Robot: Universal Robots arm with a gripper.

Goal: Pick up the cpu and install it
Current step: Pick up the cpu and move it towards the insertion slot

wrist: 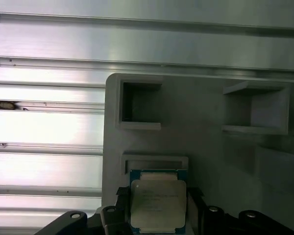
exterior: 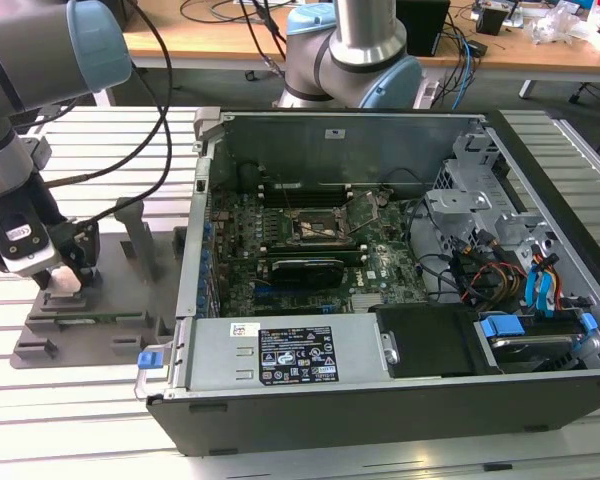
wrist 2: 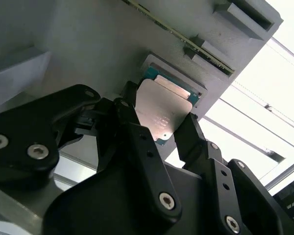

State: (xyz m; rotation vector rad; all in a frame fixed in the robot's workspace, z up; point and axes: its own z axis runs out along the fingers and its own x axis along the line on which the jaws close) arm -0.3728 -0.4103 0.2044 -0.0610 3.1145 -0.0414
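Exterior view high, wide; both wrist views close on cpu (wrist 2: 162,111) (wrist: 158,205)

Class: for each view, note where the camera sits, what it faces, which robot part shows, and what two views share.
Exterior view: off the arm, overlooking the computer case and holder tray; the arm shows at the exterior view's left.
Second wrist view: near the wrist, facing the cpu in the tray; the gripper shows.
First wrist view: near the wrist, facing tray and table; the gripper shows.
Both wrist views share the cpu.
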